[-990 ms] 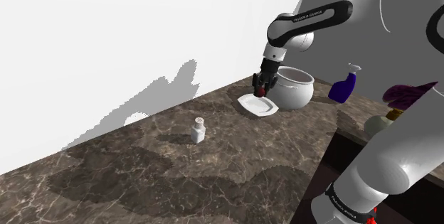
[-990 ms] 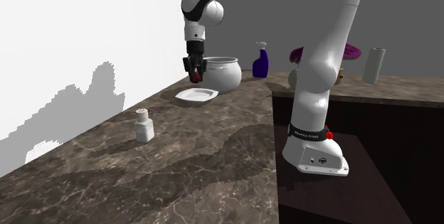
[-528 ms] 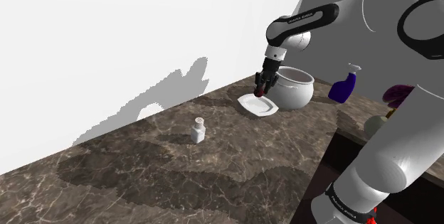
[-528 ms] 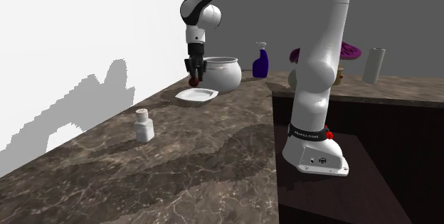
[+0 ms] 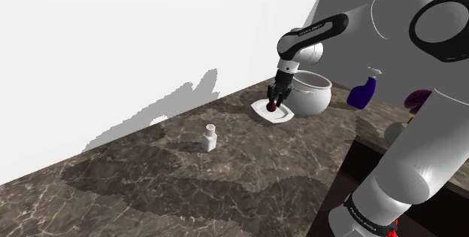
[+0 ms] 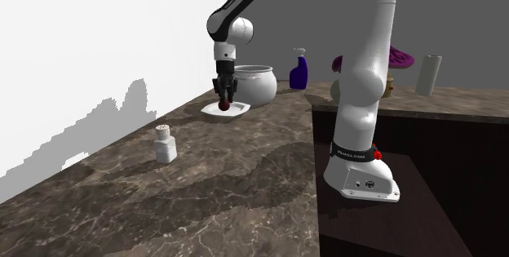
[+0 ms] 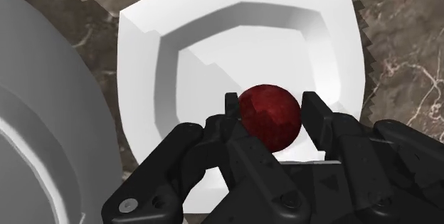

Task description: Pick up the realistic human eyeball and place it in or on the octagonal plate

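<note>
Dark-red eyeball point(image 5: 273, 108), clasped in the pincer point(image 5: 276, 105), hangs just over the white plate point(image 5: 286, 115) by the tabletop's point(image 5: 225, 171) far edge in the shoulder view; only letting go seems left. Second exterior view: brown marbled tabletop, white wall point(image 6: 98, 35), grey wall point(image 6: 465, 19) beyond. Wrist view: eyeball above the plate's well.

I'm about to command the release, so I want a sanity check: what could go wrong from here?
1. The dark red ball, clasped in the gripper above the white plate, is round. Released from a height, it may bounce or roll over the shallow rim onto the counter.
2. The white pot stands right beside the plate, so a sideways retreat could knock it.
</note>
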Robot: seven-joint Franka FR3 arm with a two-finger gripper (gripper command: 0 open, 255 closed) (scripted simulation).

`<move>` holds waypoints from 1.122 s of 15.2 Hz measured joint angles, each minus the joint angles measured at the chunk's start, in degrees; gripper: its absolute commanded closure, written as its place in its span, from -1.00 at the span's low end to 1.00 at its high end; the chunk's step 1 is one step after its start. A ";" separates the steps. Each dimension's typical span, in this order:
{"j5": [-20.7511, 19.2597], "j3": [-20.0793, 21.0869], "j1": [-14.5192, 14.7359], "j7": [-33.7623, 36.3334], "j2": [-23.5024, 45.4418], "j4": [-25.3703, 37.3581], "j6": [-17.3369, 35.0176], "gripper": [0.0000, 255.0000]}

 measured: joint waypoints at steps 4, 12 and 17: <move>0.65 0.25 0.13 -0.54 0.90 -0.38 1.84 1.00; 0.51 0.21 0.05 -0.39 1.14 -0.79 2.00 -1.00; 0.10 0.00 -0.16 -0.28 0.66 0.61 -0.04 -1.00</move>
